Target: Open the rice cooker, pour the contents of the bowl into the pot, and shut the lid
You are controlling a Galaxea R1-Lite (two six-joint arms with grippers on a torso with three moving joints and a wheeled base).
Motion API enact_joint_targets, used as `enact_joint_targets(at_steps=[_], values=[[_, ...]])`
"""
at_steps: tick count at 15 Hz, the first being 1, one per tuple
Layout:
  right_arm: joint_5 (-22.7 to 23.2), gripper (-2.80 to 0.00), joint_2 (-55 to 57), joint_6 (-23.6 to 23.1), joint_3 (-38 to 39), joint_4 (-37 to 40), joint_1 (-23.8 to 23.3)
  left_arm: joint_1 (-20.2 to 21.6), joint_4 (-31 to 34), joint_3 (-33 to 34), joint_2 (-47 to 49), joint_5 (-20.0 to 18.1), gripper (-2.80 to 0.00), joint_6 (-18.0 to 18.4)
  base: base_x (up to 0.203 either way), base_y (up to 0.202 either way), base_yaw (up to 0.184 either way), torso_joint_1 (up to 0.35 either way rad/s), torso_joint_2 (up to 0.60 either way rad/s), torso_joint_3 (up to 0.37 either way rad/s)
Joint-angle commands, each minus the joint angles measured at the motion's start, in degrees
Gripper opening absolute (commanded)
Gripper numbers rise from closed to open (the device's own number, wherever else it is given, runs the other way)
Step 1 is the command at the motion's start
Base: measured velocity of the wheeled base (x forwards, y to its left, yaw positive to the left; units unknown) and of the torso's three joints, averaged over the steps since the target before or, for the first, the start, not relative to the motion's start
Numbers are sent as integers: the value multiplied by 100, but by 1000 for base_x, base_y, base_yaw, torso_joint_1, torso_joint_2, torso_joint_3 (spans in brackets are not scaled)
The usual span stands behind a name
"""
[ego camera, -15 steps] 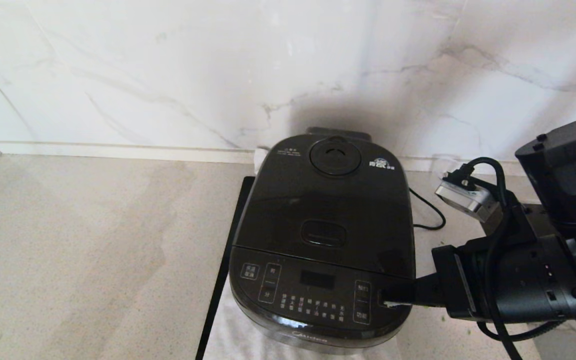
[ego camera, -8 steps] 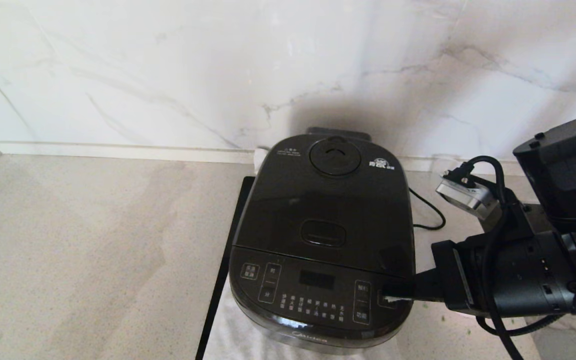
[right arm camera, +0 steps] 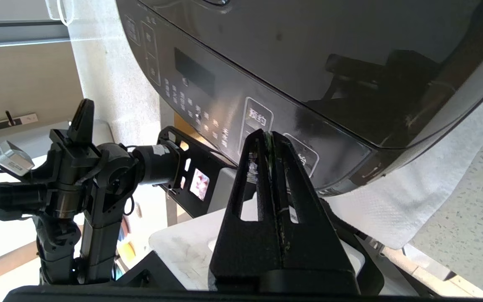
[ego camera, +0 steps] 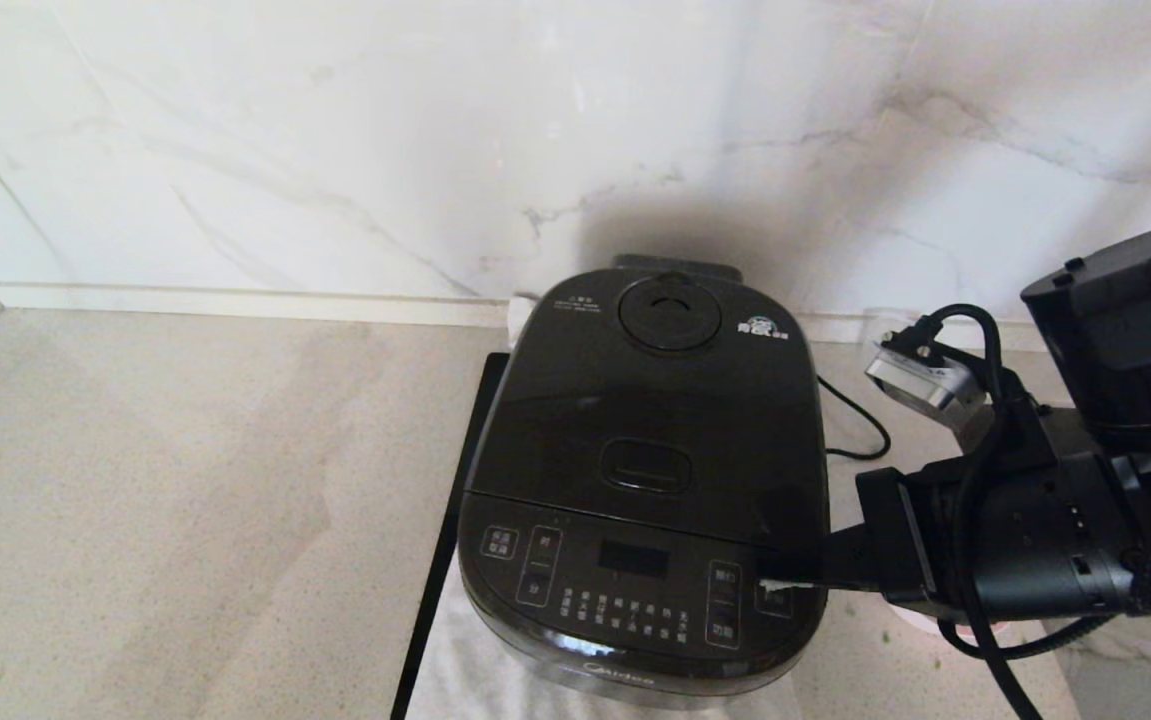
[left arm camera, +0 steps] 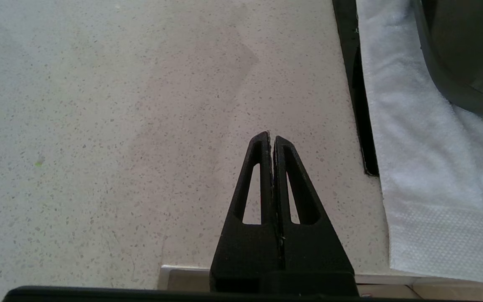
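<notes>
Right gripper (ego camera: 785,583) edged up over rice cooker (ego camera: 650,480) panel, pinched closed, maybe touching; speckled counter (ego camera: 185,500); left gripper (left arm camera: 271,140) closed, wrist-view only.

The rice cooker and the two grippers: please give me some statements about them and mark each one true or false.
1. The lid of the rice cooker is closed. True.
2. The right gripper is open wide. False: its fingers are shut together, at the right end of the button panel.
3. The left gripper holds the bowl. False: it is shut on nothing, above the speckled counter.
4. A white towel lies under the cooker. True.
5. The pot is visible. False: the closed lid hides the inside.
</notes>
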Motion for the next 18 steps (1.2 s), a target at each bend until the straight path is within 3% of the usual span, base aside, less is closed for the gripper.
enact_joint_targets(at_steps=[1, 18], values=[[7, -280, 22, 21, 25, 16, -24, -1, 2, 0, -4, -1, -280, 1, 0, 0, 0, 0, 0, 0], [315, -280, 128, 21, 193, 16, -192, -1, 2, 0, -4, -1, -280, 1, 0, 0, 0, 0, 0, 0]])
